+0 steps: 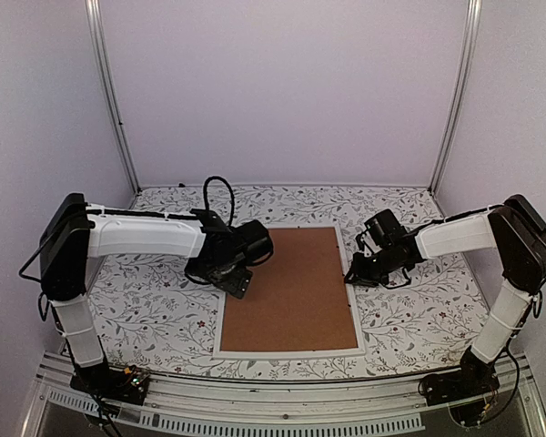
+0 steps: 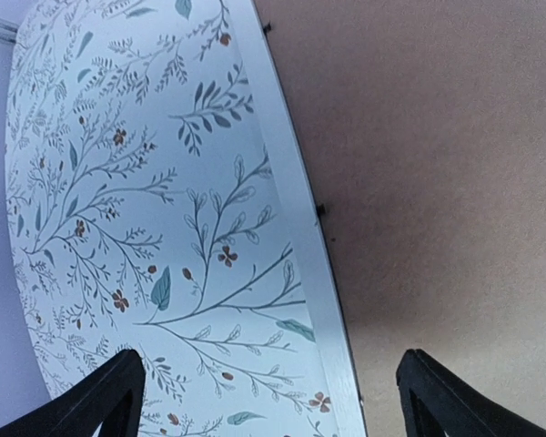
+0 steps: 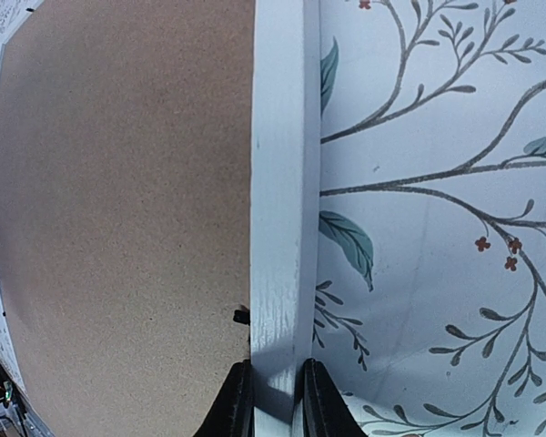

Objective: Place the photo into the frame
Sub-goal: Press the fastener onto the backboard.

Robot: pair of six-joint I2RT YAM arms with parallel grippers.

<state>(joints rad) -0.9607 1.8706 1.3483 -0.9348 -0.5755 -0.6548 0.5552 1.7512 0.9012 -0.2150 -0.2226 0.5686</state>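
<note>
The left jaws stand wide open over the left rim of the frame (image 1: 289,351), gripping nothing. If they close off-line, they could shove the frame across the surface (image 1: 155,309). The frame lies flat, filled by a brown board (image 1: 296,287). The photo is not in sight, and I cannot tell whether it lies beneath the board. The right jaws pinch the right rim; lifting by that one thin edge could slip or spill the board.
</note>
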